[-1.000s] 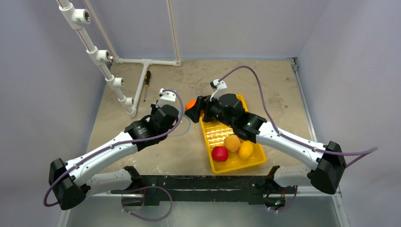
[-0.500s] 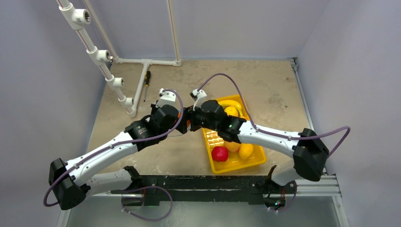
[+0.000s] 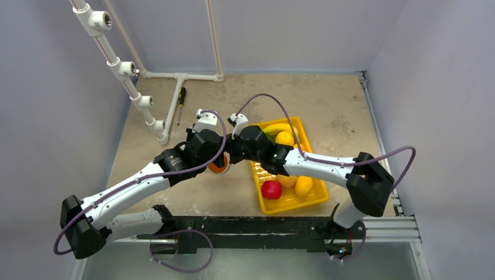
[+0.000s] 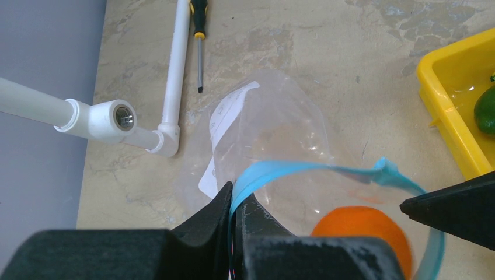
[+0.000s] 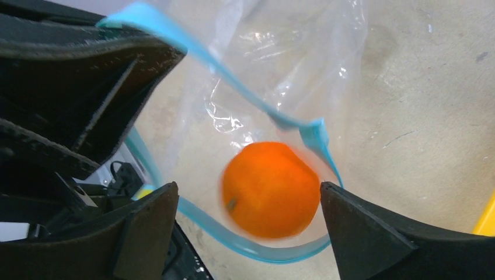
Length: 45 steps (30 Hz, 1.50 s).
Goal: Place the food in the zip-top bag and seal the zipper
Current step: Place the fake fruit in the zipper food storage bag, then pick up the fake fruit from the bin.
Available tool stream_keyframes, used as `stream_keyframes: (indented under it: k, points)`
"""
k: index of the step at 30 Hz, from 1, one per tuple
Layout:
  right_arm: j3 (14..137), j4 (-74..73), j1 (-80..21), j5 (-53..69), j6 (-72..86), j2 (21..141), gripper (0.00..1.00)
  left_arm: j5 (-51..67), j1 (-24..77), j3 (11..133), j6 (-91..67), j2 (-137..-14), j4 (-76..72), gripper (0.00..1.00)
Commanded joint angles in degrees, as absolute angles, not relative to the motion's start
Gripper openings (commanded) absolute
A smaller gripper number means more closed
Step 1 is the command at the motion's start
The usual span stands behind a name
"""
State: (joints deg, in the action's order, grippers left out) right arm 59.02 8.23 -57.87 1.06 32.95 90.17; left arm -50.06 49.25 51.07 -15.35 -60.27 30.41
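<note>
Bag [image 4: 268, 134] update: my left gripper [image 4: 232, 197] is pressed together on the zipper [image 4: 303, 169]. It pinches one side of the mouth, so the blue strip loops open right beside it. My right gripper [image 5: 248, 192] is spread wide directly over that loop. The orange [image 5: 268, 189] sits between its fingers, inside the ring of the strip. It looks blurry and there's a clear gap on one side of it, so I reckon it's loose and dropping in, not gripped. The clear body of the bag trails down toward the table [image 4: 350, 58] beyond my left fingers.

How I'd do this bit well: the left pinch has to be firm and high enough that the mouth doesn't fold over. The far lip has nothing gripping it, and there's a kink in it just off my right finger. The right gripper should lift straight up with fingers wide, so neither tip hooks the strip and drags the mouth shut. Then it can swing right to the tray [image 3: 318, 198] for the rest of the fruit [image 3: 303, 185]. Each piece should drop from low, dead centre of the loop, or the round ones will likely roll off the lip. Can't tell whether the orange has reached the bottom.
</note>
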Motion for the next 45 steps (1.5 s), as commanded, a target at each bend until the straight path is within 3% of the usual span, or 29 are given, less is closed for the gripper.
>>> stream_keyframes:
  k: [1,12,28,45]
  points:
    - [62.8,10.5,-58.3,0.2,32.5,89.9,0.98,-50.3,49.2,51.1,-14.5,-59.5,28.4,0.0]
    - [62.7,7.6,-58.3,-5.0,33.7,86.5,0.99,-50.4,49.1,51.1,-14.3,-59.7,28.1,0.0]
    - [62.5,-14.1,-57.9,-20.3,40.0,80.3,0.99,-49.9,49.2,51.1,-14.2,-60.4,27.9,0.0]
    - [60.0,-37.9,-57.7,-18.4,54.1,70.8,0.99,-49.0,49.2,51.3,-14.1,-61.4,27.6,0.0]
